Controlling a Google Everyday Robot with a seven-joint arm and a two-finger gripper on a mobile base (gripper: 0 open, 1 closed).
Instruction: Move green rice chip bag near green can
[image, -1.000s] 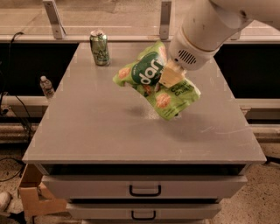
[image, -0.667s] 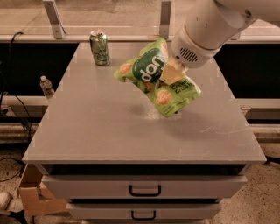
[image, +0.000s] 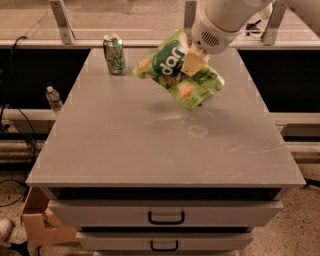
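The green rice chip bag (image: 175, 71) is a light-green glossy pouch with a dark green round logo and orange chip pictures. It hangs tilted in the air above the back middle of the grey table (image: 150, 150). My gripper (image: 194, 62) is shut on the bag's upper right part, under the white arm at the top right. The green can (image: 114, 54) stands upright at the table's back left, apart from the bag and to its left.
A small water bottle (image: 53, 99) stands on a ledge left of the table. The table has two drawers (image: 166, 216) below its front edge. A cardboard box (image: 40, 222) sits on the floor at lower left. A railing runs behind the table.
My gripper has carried the bag up and toward the back of the table, slightly closer to the can. The can has not moved.
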